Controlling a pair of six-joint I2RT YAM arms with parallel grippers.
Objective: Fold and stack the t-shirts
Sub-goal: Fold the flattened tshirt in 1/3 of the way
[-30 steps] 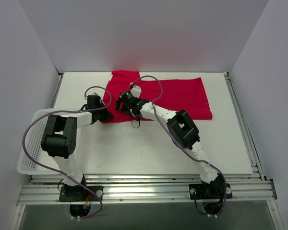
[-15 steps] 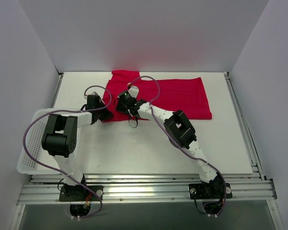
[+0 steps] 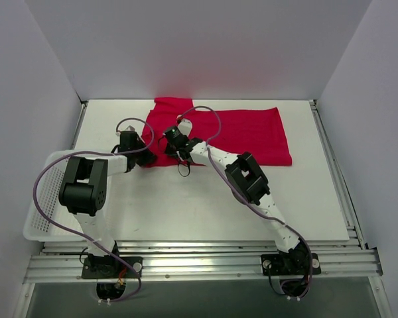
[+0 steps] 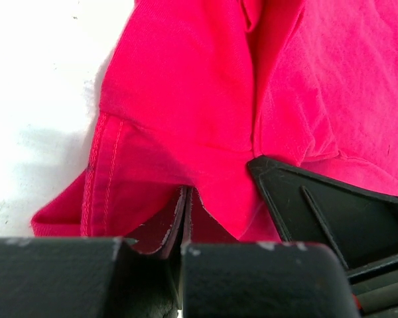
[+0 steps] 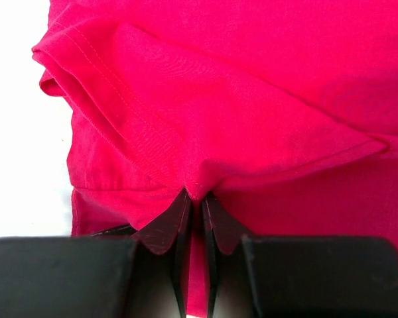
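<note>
Bright red soft cloth short-sleeved t-shirt [image 3: 252, 136] lies spread on the far half of the white counter [image 3: 186, 212], its length running left to right and its far edge close under the pale back wall [image 3: 199, 53]; only one garment is seen, so no stack exists yet.

At far left, a white plastic mesh basket [image 3: 43, 199] sits at the counter's near left corner, apart from the cloth; the left gripper [image 3: 144, 157] is at the shirt's near left corner, jaws together and clamped on a doubled fold of the red cloth; just beside it, the right gripper [image 3: 168, 138] is over the same end, jaws likewise pressed together on a pinch of cloth; the rest of the shirt lies flat to the right, ungripped.

Judgement: the step in hand is a first fold, with the left end held by both arms; the next move calls for an even lift by both, then carrying the pinched end rightward over the flat body, at matched height to avoid skew.

Room: bare counter lies open toward the near side and past the right hem; the back wall leaves little margin on the far side; the grippers are close together, and the right arm's own links cross the near side of the path, so clearance there appears tight.
</note>
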